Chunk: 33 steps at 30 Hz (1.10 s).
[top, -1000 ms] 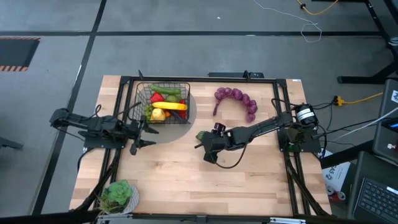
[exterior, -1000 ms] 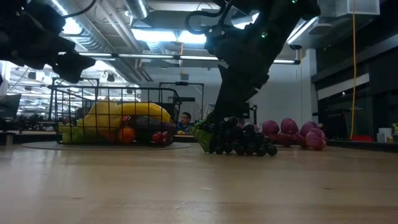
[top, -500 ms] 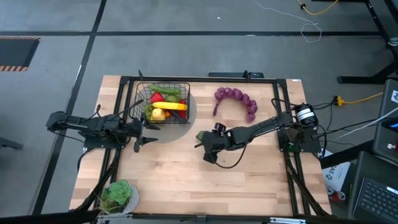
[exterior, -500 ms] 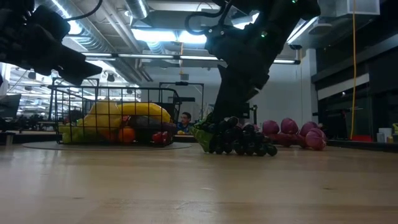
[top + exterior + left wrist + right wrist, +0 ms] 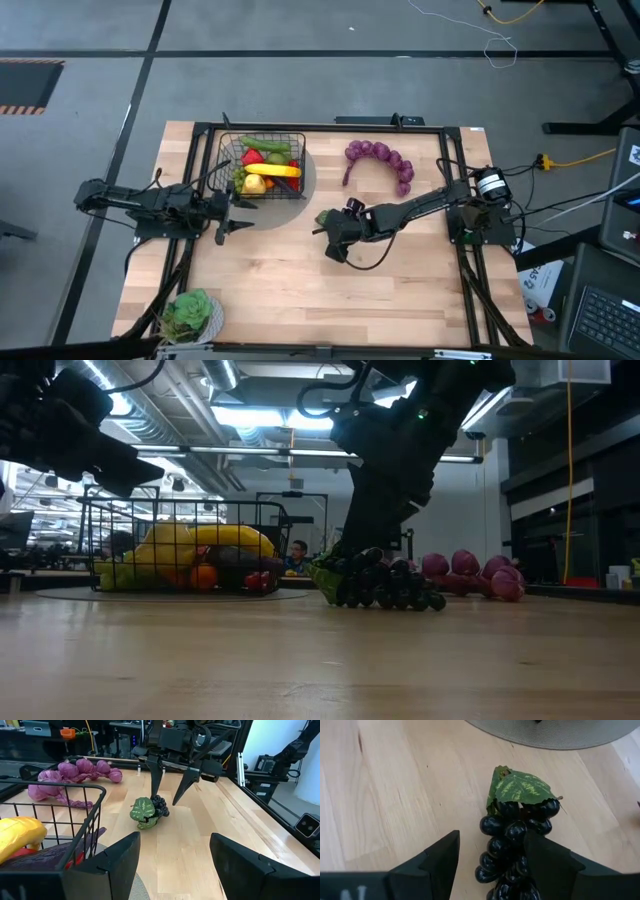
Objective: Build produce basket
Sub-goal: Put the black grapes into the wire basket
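Step in hand: picking dark grapes [image 5: 159,806]. Right claw [image 5: 168,790] spread wide, fingers straddling the bunch lying on table [image 5: 300,290]. Next, likely: close, lift, carry to basket [image 5: 228,146]. Left claw [image 5: 233,215] open beside basket, waiting.

Right gripper [image 5: 170,782] spread, pointing down; left gripper [image 5: 228,215] spread.

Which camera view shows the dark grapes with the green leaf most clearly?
The right wrist view: the dark grapes are large in its lower middle, between the open right gripper fingers. The left wrist view shows them smaller, the low view side-on, and the high view only the leaf.
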### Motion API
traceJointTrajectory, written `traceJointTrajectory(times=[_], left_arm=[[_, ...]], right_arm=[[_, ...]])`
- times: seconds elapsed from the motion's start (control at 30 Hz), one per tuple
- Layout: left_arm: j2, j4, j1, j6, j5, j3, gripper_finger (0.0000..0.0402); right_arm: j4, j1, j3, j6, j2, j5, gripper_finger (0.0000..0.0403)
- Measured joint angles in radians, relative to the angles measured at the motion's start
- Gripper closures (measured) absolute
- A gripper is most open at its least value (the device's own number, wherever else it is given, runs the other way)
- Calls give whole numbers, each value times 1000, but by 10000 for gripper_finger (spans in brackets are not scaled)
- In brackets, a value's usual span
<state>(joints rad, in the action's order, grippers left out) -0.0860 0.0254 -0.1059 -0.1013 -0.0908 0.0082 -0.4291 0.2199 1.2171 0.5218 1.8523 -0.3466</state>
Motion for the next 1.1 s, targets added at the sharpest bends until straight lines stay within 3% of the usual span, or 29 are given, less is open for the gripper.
traceJointTrajectory(times=[0.4, 0.57, 0.67, 0.9, 1.03, 1.1], left_arm=[[0, 0, 0, 0, 0, 0, 166], [0, 0, 0, 0, -1, 0, 166], [0, 0, 0, 0, -1, 0, 166], [0, 0, 0, 0, -1, 0, 166], [0, 0, 0, 0, -1, 0, 166], [0, 0, 0, 0, -1, 0, 166]], right_arm=[[10, 0, 0, -2, 0, -71, 181], [7, 0, 0, 92, -1, 12, 181], [-4, 0, 0, 43, -1, 9, 181], [-28, 0, 0, -32, -1, -42, 181], [-35, 0, 0, -30, -1, -137, 181], [-52, 0, 0, -31, -1, -122, 181]])
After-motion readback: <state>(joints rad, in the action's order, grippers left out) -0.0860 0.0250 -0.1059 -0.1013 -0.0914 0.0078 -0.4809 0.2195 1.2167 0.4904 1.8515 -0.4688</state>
